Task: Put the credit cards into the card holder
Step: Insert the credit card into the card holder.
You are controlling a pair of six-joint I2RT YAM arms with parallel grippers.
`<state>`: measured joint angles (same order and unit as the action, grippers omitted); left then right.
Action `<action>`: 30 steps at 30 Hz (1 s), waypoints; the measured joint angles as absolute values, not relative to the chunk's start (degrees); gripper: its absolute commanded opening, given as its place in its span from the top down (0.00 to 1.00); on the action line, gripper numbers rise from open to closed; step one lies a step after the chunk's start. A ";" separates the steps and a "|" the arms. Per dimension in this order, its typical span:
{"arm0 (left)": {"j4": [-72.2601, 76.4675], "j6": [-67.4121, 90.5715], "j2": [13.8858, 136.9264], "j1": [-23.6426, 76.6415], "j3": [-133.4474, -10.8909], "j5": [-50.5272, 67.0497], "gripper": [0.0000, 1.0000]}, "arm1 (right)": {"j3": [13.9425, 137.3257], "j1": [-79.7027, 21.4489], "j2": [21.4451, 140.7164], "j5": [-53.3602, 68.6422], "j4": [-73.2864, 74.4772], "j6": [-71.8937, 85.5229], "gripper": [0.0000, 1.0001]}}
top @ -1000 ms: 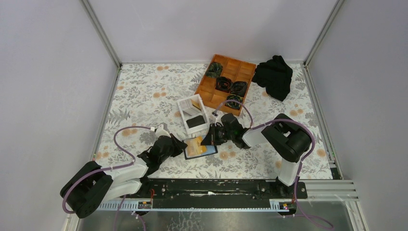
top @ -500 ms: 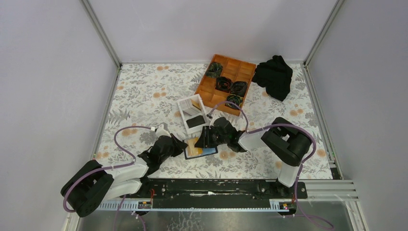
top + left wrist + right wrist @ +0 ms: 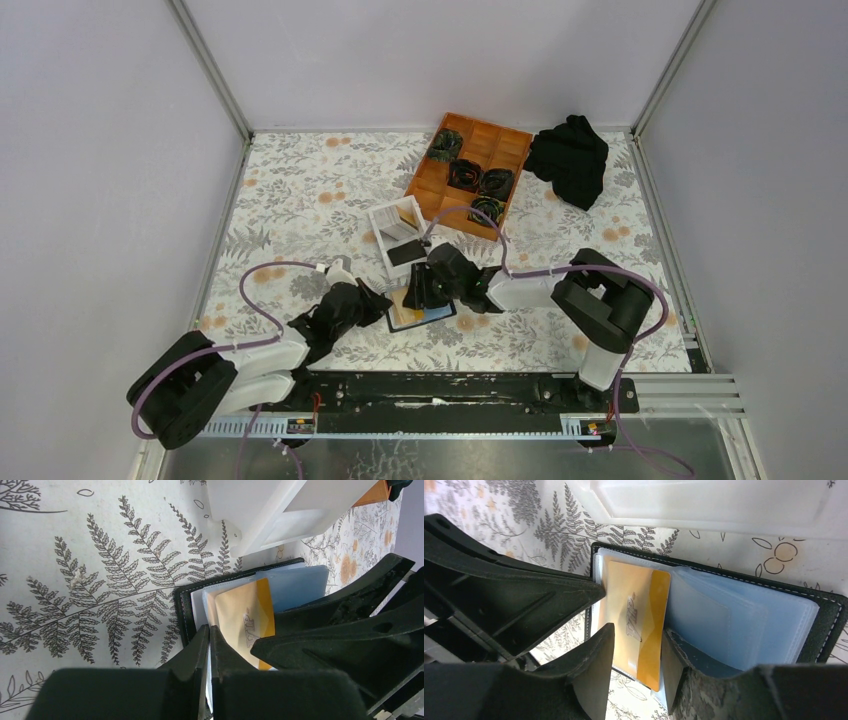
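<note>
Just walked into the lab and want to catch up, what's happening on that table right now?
Two robot arms are loading a black card holder lying open beside a white box. The left end effector is shut on the holder's edge, pinning it. The right end effector is open, straddling an orange card that looks partway into a clear sleeve.

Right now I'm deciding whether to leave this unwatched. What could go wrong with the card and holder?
The orange card looks only partly seated in the card holder; the open right gripper straddles it and could drag it out in withdrawing.
The left gripper is shut on the card holder's edge; letting go may let it shift or fold.
The white box sits close and could get bumped.
</note>
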<state>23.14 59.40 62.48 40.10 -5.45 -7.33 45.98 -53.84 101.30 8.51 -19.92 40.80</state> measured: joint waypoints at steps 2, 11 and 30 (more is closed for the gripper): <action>22.87 59.40 62.22 40.12 -5.45 -7.35 0.95 | 47.64 -55.00 101.30 6.02 -16.82 39.83 0.54; 20.69 59.46 59.99 40.58 -5.23 -6.90 0.95 | 52.14 -58.67 101.30 -2.42 -7.94 36.88 0.54; 20.10 59.70 59.33 41.28 -5.10 -6.44 0.96 | 60.90 -63.13 104.68 -9.37 4.27 33.23 0.41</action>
<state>20.10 59.70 59.33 41.28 -5.10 -6.44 60.90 -63.13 104.68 -9.37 4.27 33.23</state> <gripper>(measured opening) 0.050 0.567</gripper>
